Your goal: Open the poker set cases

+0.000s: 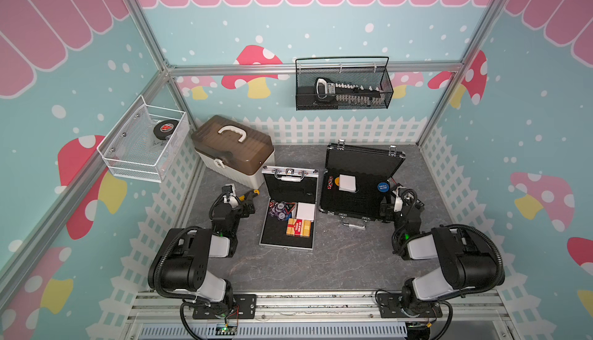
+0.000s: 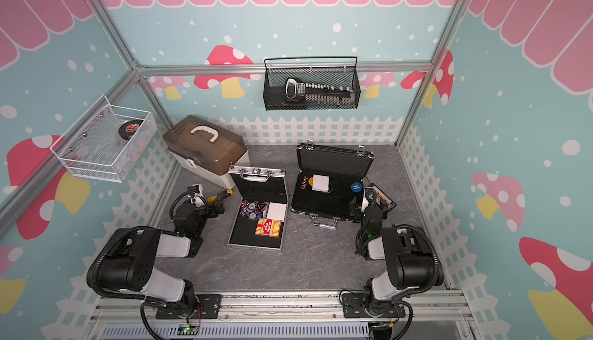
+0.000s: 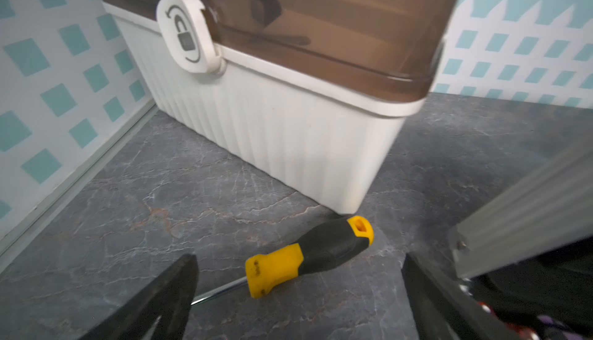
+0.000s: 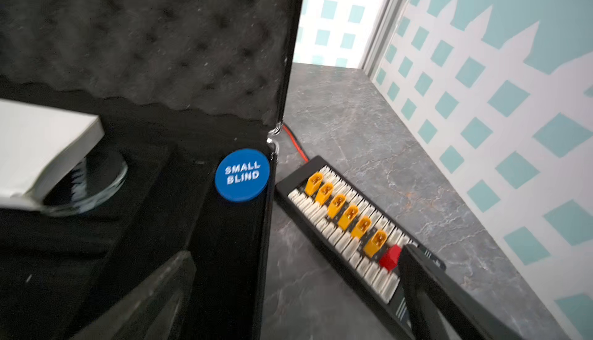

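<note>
Both lids stand raised. The silver case (image 1: 278, 236) lies just right of the left gripper (image 3: 300, 259). The black case (image 1: 356, 202) lies just left of the right gripper (image 4: 296, 251). Both grippers gape wide, holding nothing.

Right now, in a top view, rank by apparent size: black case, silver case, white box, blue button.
1-2. black case and white box: too alike to rank; the box stands taller, nearer the camera.
3. silver case
4. blue button

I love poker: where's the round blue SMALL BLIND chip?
In both top views the chip lies inside the open black briefcase, by its hinge, near the right gripper.
</note>
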You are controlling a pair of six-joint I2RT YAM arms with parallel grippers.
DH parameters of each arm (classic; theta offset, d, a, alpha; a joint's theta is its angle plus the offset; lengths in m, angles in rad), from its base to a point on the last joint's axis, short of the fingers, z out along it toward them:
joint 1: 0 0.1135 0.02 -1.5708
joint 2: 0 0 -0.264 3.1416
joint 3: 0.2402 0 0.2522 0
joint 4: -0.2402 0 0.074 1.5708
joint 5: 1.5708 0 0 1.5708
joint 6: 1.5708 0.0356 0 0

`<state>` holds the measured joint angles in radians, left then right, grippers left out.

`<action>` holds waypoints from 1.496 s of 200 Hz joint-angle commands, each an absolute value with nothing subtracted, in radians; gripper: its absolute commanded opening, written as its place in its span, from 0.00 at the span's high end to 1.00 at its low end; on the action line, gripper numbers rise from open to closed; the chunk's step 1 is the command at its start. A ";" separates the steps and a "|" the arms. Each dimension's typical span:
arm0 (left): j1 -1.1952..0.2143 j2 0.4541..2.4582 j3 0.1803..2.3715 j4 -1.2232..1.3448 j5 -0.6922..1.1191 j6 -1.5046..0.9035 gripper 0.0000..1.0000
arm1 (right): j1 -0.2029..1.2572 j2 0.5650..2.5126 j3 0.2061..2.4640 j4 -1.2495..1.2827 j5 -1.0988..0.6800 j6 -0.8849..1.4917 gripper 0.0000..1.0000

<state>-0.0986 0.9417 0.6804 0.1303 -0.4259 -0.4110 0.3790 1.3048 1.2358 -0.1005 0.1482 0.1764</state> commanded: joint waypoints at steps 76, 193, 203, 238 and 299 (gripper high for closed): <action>-0.094 0.908 0.512 0.274 -0.453 -0.145 0.01 | 0.154 0.880 0.864 -0.073 0.406 0.128 0.01; -0.065 1.102 0.380 0.448 -0.363 -0.102 0.01 | 0.031 0.919 0.425 0.244 0.514 0.179 0.01; -0.060 1.114 0.366 0.477 -0.346 -0.094 0.01 | 0.032 0.938 0.375 0.325 0.508 0.179 0.01; -0.019 1.175 0.277 0.670 -0.223 -0.092 0.01 | 0.031 0.980 0.168 0.695 0.428 0.106 0.01; 0.014 1.276 0.250 0.879 -0.051 -0.071 0.01 | 0.021 1.240 0.167 0.971 0.147 0.062 0.01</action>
